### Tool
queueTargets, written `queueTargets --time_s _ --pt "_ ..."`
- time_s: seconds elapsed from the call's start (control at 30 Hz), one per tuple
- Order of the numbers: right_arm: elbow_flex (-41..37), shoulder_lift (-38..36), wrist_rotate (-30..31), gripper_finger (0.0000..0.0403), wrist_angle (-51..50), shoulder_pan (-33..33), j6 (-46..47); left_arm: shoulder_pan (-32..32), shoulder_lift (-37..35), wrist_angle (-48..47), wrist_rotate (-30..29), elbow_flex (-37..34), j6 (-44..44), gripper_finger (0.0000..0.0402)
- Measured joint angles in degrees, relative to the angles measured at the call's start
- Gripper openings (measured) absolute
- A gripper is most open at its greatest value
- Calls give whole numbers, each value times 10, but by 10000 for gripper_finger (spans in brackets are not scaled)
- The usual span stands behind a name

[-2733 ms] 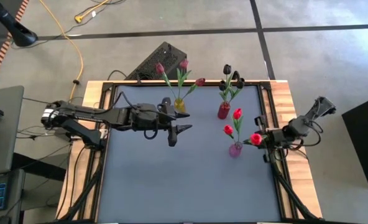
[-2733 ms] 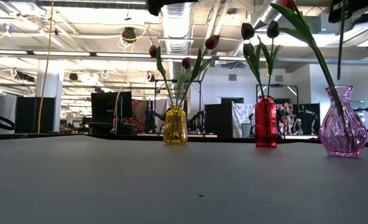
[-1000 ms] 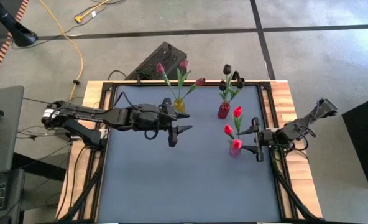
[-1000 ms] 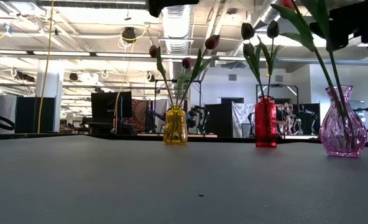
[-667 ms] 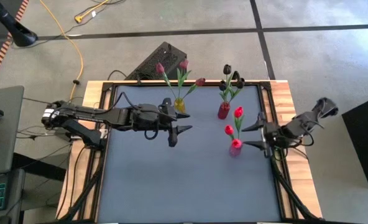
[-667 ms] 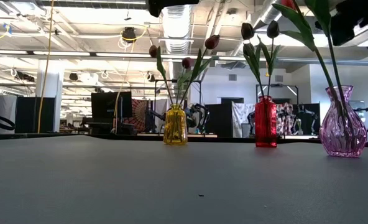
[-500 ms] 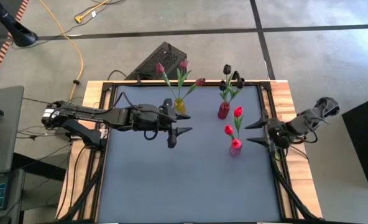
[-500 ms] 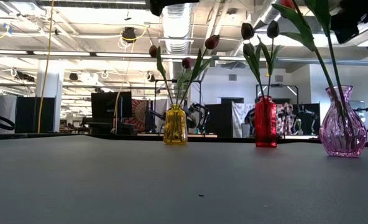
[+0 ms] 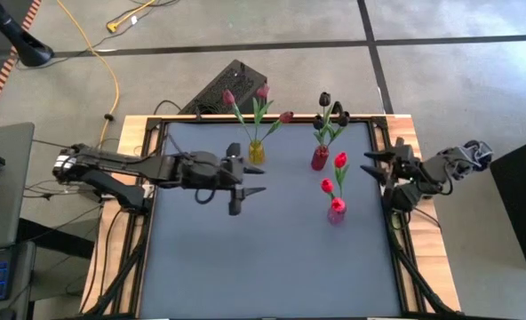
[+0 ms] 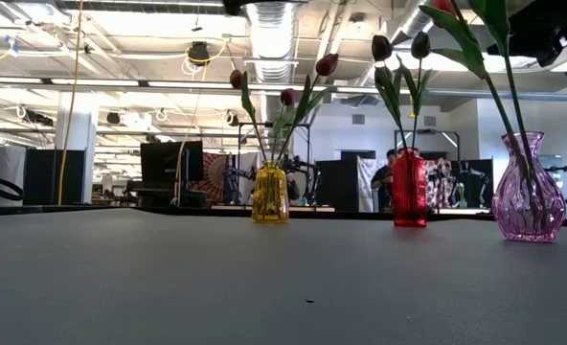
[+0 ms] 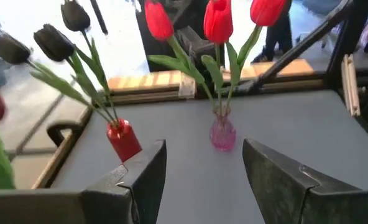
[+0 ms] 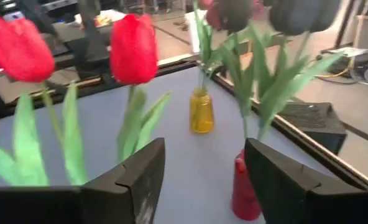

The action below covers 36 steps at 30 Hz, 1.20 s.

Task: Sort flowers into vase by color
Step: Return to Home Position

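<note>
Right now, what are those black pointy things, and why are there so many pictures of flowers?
Those are two robot arms with pincher hands. One picture looks down from above, one looks across the table, and two come from little cameras on the arms' wrists. On the table stand three vases: a yellow vase with maroon-pink tulips, a red vase with black tulips, and a purple vase with bright red tulips. The left gripper hovers over the table, open and empty. The right gripper is open and empty too, at the table's right edge beside the purple vase.
</note>
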Motion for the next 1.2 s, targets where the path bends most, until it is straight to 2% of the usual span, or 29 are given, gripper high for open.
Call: queueTargets --time_s 0.17,0.37,0.53,0.67,0.8,0.9,1.07,1.2 --pt "0 -14 2 173 -3 -36 0 26 -116 91 -5 -130 5 184" --pt "0 -32 1 24 -7 -77 5 69 -282 145 -5 -291 -43 155" --pt "-22 -34 -9 19 15 -94 9 75 -400 143 -6 -377 -78 125" --pt "-73 -34 -54 17 51 -97 4 74 -481 142 -2 -419 -86 98" --pt "-80 -44 -77 17 74 -96 -9 74 -542 140 15 -448 -82 68" --pt "-96 -49 -133 17 112 -96 -36 74 -574 139 21 -468 -86 46" --pt "-170 -58 -230 17 221 -96 -99 74 -604 138 25 -506 -93 11" --pt "-220 -71 -259 17 257 -96 -96 74 -614 141 25 -525 -94 2"
